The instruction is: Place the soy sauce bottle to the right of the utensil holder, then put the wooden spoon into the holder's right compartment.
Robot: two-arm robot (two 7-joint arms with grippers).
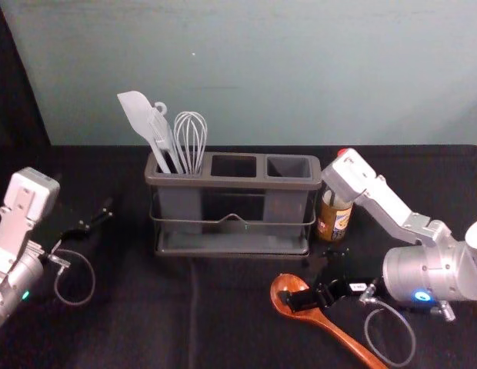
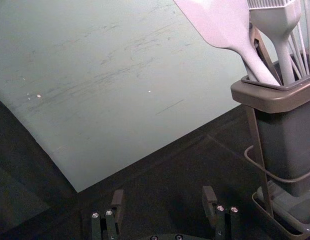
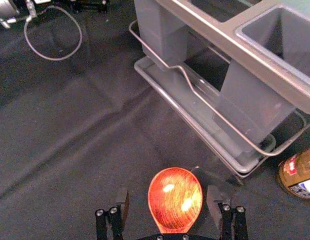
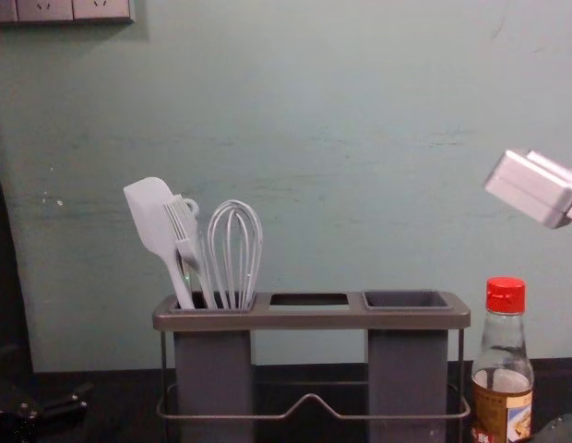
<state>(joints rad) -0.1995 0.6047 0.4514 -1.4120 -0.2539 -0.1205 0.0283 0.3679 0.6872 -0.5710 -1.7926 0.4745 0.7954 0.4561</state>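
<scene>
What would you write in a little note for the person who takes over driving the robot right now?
Left gripper: open and holding nothing, off to the left of the holder.
Right gripper: open, in front of the holder's right end, its fingers on either side of the wooden spoon's bowl.
Bottle: standing just right of the holder, so that part looks done.
Spoon: lying on the dark cloth, not gripped yet.
Left to do: grip the spoon, lift it and put it in the holder's empty right slot.
</scene>
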